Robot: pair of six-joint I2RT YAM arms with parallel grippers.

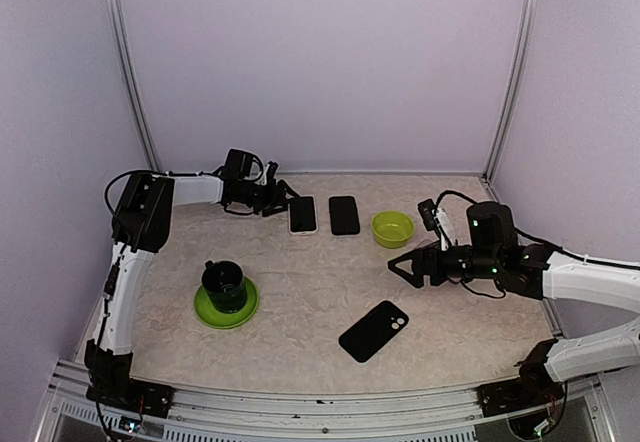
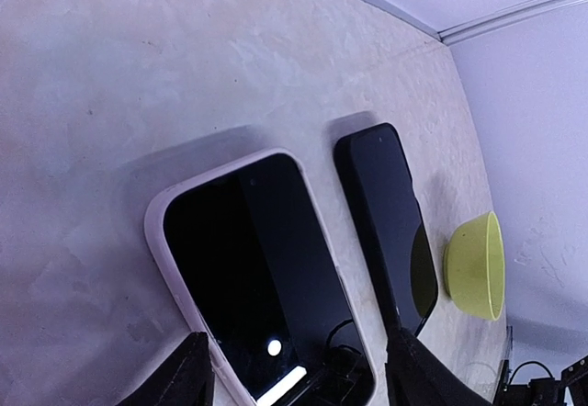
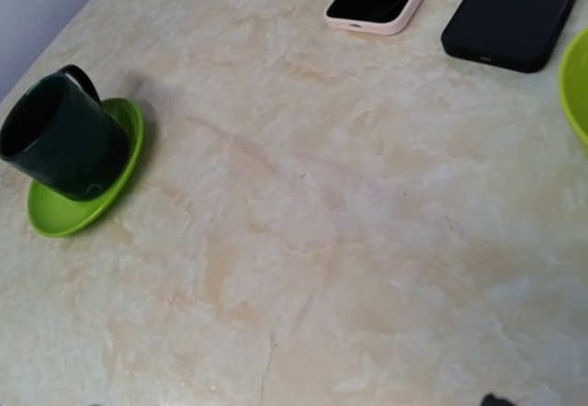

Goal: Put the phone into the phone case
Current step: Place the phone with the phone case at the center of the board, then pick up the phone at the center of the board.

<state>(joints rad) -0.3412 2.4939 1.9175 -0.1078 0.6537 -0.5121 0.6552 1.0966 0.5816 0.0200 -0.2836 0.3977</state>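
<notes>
Near the tabletop's far edge, the left gripper hangs partly open and empty, straddling one end of the pale-rimmed phone; closing squarely on its long sides should prevent twisting.

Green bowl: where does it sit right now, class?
In the top view, the green bowl sits far back, right of centre, beside the black phone.

I am finding no text, label, brand, number or sign that I can read in any of the three views. The black phone, at lower centre of the top view, is showing no legible logo.
</notes>
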